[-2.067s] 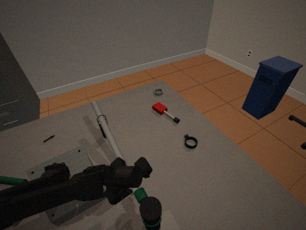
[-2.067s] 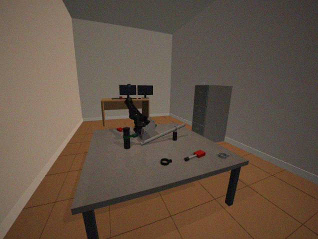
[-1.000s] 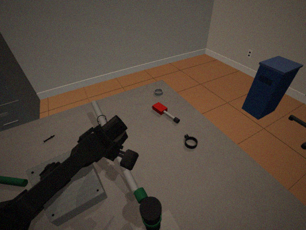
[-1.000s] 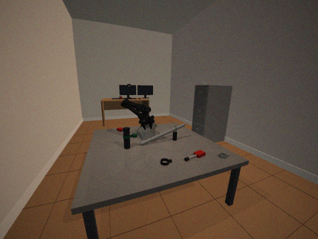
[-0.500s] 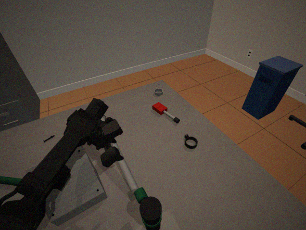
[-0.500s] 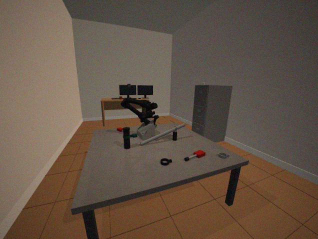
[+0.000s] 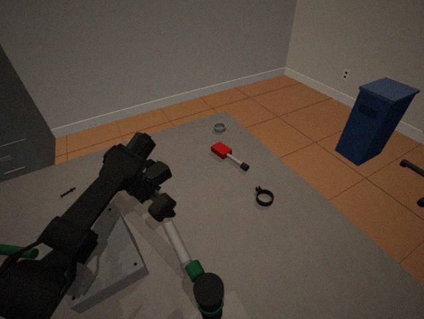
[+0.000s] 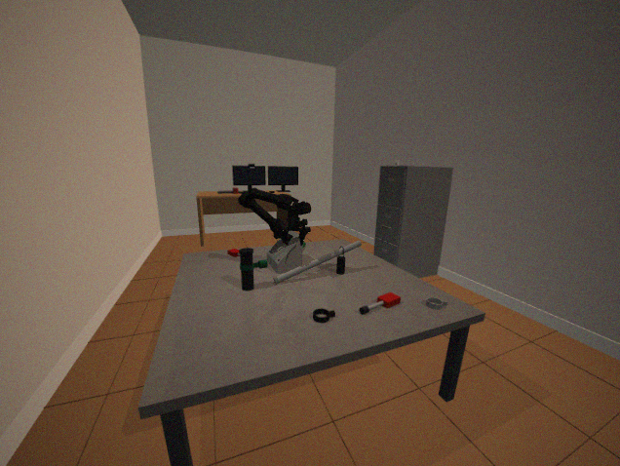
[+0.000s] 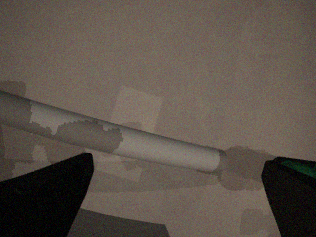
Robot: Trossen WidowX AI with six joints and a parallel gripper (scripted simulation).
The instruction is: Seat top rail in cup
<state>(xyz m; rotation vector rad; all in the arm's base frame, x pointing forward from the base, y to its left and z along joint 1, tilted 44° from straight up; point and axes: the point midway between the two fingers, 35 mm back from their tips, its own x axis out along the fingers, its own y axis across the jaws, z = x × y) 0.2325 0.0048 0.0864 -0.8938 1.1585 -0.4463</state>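
The grey top rail (image 7: 176, 241) lies slanted over the table and also shows in the exterior view (image 8: 315, 260). Its cut end (image 9: 215, 158) stops a short gap before the green rail-end cup (image 9: 295, 167), which also shows in the top view (image 7: 195, 269). The cup hangs on a green brace band (image 8: 246, 267) on the big black post (image 7: 208, 291), below the post cap. The loop cap post (image 8: 340, 263) carries the rail's far part. My gripper (image 9: 181, 168) is open, hovering above the rail near its cut end, its fingers spread along the rail, not touching it. It also shows in the top view (image 7: 159, 202).
A red block with a handle (image 7: 227, 153), a black band ring (image 7: 264, 197), a grey ring (image 7: 219, 125) and a small black bolt (image 7: 67, 192) lie on the table. The arm's base plate (image 7: 113, 253) is beside the rail. A blue bin (image 7: 375, 118) stands on the floor.
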